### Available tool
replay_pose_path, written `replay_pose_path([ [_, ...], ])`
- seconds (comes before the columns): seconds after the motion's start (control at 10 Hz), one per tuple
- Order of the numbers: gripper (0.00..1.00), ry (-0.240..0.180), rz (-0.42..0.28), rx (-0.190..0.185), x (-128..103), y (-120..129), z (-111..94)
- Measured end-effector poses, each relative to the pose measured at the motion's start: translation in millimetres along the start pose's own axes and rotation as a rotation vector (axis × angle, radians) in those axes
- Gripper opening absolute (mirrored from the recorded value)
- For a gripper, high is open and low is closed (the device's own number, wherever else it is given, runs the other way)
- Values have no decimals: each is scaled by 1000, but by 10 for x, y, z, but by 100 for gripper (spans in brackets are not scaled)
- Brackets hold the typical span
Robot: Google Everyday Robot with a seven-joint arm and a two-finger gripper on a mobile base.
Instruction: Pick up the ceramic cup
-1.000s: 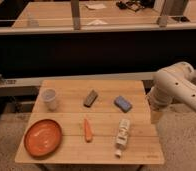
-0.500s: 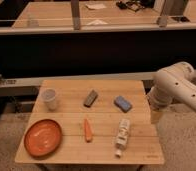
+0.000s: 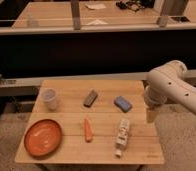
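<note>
The ceramic cup (image 3: pixel 50 98) is a small pale whitish-grey handleless cup. It stands upright near the left edge of the wooden table (image 3: pixel 103 150). My gripper (image 3: pixel 151 115) hangs from the white arm (image 3: pixel 168 85) over the table's right edge. It is far to the right of the cup and holds nothing that I can see.
An orange plate (image 3: pixel 42 136) lies at the front left. An orange carrot-like piece (image 3: pixel 87 129), a white bottle on its side (image 3: pixel 122 135), a dark grey block (image 3: pixel 91 98) and a blue sponge (image 3: pixel 123 103) lie mid-table. A dark railing and further tables stand behind.
</note>
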Motion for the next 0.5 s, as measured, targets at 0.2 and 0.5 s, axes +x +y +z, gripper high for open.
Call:
replay_pose_path([
  [0.2,80,11,-15,8,-61,-26,-32],
  [0.5,80,17,-43,14,-224,-79,-41],
])
